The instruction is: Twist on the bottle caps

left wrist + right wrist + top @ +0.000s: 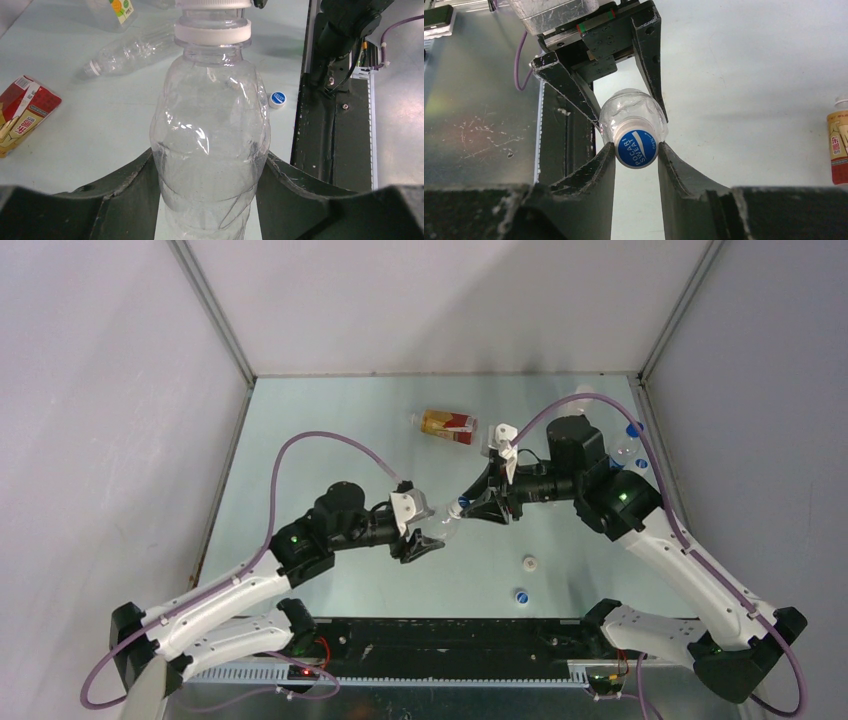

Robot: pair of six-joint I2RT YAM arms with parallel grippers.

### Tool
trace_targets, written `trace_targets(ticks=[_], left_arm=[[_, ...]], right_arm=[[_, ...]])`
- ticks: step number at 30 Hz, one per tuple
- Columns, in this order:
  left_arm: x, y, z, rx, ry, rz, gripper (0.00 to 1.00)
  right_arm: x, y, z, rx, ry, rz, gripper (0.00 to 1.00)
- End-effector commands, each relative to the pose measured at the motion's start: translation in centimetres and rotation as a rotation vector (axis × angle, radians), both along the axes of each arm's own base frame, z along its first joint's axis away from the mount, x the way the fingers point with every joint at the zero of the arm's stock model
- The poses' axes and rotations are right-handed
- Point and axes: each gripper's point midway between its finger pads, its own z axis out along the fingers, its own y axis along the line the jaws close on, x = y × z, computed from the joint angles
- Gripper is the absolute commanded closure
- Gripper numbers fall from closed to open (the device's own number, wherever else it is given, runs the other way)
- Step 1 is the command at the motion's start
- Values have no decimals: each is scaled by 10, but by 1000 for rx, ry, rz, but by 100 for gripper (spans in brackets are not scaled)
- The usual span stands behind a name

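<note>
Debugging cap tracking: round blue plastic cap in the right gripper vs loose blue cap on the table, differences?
Gripped round blue plastic cap: on the clear plastic bottle's mouth, between the right gripper's fingers. The loose blue cap: on the table, on no bottle, ungripped. Both blue.

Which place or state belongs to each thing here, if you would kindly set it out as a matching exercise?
Things: 1 clear bottle between the arms; 2 blue cap on its neck; 3 white cap; 4 red-labelled bottle.
States: A lying at the far side of the table; B held by the left gripper; C loose on the table's near side; D pinched by the right gripper.
Pairs: 1-B, 2-D, 3-C, 4-A.
</note>
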Motion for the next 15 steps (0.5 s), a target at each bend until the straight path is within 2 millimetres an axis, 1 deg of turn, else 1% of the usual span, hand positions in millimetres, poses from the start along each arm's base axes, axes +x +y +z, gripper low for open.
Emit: trace_targets(ticks=[1,5,8,12,15], left_arm=[[5,-2,28,-25,-60,-6,100],[2,-1,28,-11,-62,-22,100],[2,-2,31,-15,-62,-28,100],[7,-4,39,-63,-68,5,100],[14,-3,41,-86,-74,52,100]], right_arm=[[-7,1,-4,-30,-19,42,76],[-9,0,-10,-77,-24,66,79],[-8,1,-15,-113,-29,65,81],[-8,7,-20,-129,-22,65,82],[-7,11,-24,-138,4,50,86]])
